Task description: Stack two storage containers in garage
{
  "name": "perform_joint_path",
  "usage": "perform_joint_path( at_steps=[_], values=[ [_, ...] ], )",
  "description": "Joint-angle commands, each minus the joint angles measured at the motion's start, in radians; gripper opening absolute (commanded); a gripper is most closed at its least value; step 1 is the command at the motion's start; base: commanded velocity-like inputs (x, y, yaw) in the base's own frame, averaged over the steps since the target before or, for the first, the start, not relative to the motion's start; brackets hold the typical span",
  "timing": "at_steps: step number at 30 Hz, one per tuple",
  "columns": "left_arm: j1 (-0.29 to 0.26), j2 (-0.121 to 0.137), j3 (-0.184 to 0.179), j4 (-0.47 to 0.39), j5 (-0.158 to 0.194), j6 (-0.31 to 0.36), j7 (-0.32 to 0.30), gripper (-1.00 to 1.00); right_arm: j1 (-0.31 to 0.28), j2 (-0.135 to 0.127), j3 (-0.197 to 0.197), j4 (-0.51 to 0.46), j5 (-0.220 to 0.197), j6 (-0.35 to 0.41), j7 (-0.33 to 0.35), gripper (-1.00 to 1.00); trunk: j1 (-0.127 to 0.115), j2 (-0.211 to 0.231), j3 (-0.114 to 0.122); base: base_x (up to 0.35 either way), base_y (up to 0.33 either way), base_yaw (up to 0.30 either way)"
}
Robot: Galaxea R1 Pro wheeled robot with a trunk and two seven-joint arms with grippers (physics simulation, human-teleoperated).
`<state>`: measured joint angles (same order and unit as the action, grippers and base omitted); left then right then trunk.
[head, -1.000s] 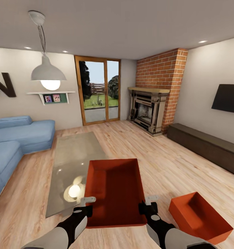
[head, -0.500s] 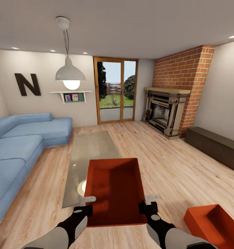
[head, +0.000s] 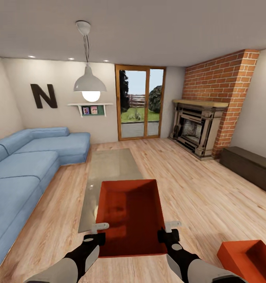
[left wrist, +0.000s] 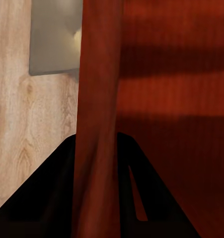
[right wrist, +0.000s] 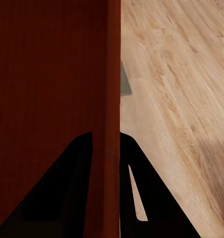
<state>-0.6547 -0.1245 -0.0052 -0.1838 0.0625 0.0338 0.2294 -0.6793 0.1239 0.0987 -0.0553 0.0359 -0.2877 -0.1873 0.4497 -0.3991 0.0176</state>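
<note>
I hold one orange-red storage container (head: 129, 214) level in front of me, above the pale wood-plank floor of the living room. My left gripper (head: 97, 234) is shut on its left wall (left wrist: 98, 124), with a dark finger on each side of the wall. Over on the other side, my right gripper (head: 167, 232) is shut on the right wall (right wrist: 112, 119) the same way. The second storage container (head: 248, 261) sits on the wood floor at the lower right, partly cut off by the picture's edge.
A glass coffee table (head: 107, 177) stretches ahead under the held bin. A blue sofa (head: 26, 165) lines the left side. The brick fireplace (head: 195, 129) and a low dark cabinet (head: 248, 167) stand at the right. A glass door (head: 140, 104) is at the back.
The whole view has swung to the left: sofa and wall letter N came further in, the TV left the picture, the floor container slid toward the lower right corner. Both grips are unchanged.
</note>
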Motion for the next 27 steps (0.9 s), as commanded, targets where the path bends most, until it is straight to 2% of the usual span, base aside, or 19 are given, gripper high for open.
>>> perform_joint_path(
  at_steps=[1,27],
  values=[
    [0.0,0.035,0.033,-0.002,0.0,0.005,0.008,-1.0,0.0,-0.003,-0.043,0.0,0.001,-0.002,-0.006,-1.0,0.0,-0.001,0.0,0.0,0.0,0.268],
    [0.0,0.037,0.034,-0.004,0.0,0.005,0.008,-1.0,0.0,-0.002,-0.043,0.0,0.002,-0.002,-0.006,-1.0,0.0,-0.001,0.0,0.0,0.0,0.277]
  ],
)
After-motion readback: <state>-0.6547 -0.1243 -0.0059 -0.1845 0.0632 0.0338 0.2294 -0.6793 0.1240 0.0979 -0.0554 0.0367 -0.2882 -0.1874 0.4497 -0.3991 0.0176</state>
